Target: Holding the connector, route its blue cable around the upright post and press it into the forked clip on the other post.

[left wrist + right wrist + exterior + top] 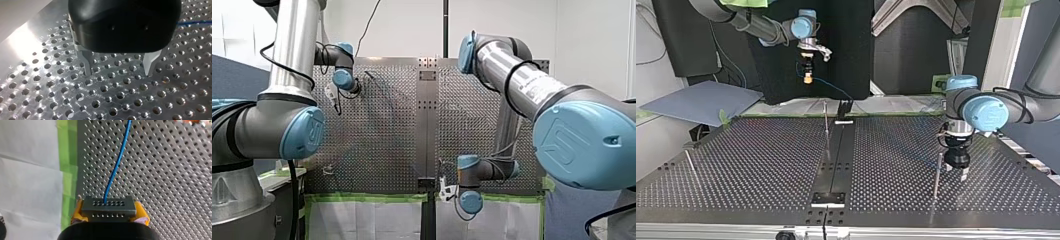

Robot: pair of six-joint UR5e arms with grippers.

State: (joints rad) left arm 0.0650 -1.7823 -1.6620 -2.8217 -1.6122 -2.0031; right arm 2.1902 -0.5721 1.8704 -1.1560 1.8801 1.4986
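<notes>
Where the black strip (836,155) runs down the middle of the perforated counter (746,160), its near end carries a pale plate (828,198). Well to the strip's right in the top view, not far from that near end, a thin post (937,175) stands upright. My left gripper (957,172) hangs just beside this post, on the side away from the strip and low over the counter. The left wrist view shows its two metal fingers (86,62) spread wide with nothing between them. Another thin post (691,162) stands far out on the strip's other side. Farther along, a third post (826,125) rises just left of the strip. At the strip's far end stands a black bracket (844,107). Beyond that end, raised in the air and left of the strip's line, my right gripper (807,75) has its yellow pads (78,211) clamped on the grey connector (108,206). The blue cable (116,167) leaves the connector's face and slopes down toward the bracket. Whether it is fixed there I cannot tell.
</notes>
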